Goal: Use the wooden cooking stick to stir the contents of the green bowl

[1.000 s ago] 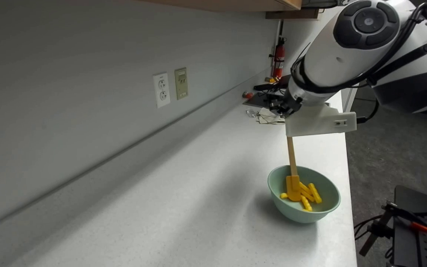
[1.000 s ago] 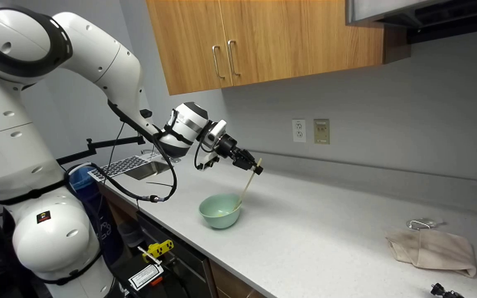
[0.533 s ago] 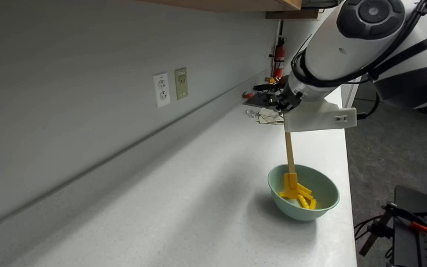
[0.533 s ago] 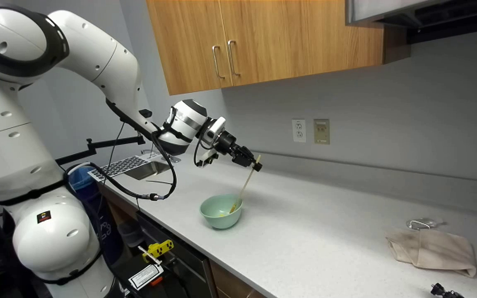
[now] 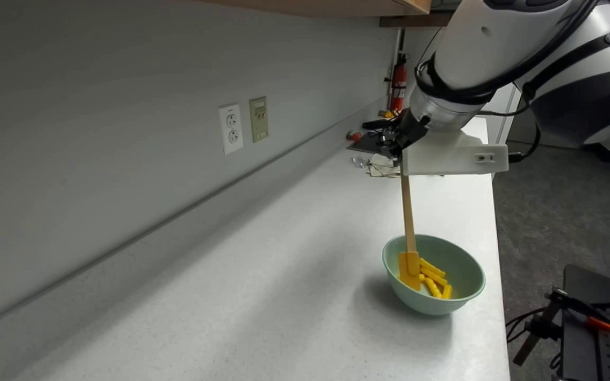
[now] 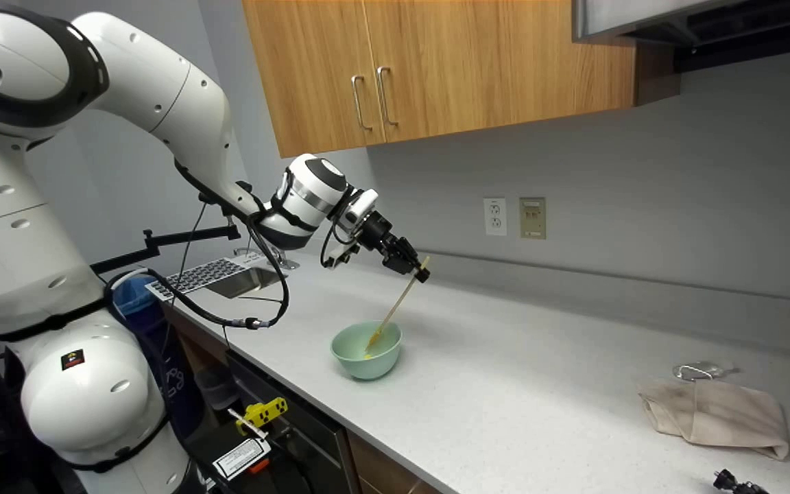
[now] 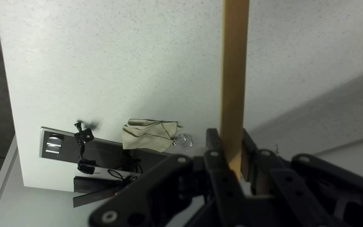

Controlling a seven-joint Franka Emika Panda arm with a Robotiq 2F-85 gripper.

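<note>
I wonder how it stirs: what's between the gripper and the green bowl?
The wooden cooking stick runs from the gripper down into the green bowl, in both exterior views.

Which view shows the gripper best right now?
The wrist view: the gripper shows close up, its fingers shut on the wooden cooking stick from both sides. In both exterior views it is small and dark, and how the fingers meet the stick is hard to make out.

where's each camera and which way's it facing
An exterior view: raised, looking lengthwise down the counter; arm partly shows.
An exterior view: past the counter's front edge, facing the wall; most of the arm shows.
Wrist view: behind the hand, which shows, facing the counter.
Both exterior views share the green bowl and wooden stick.
</note>
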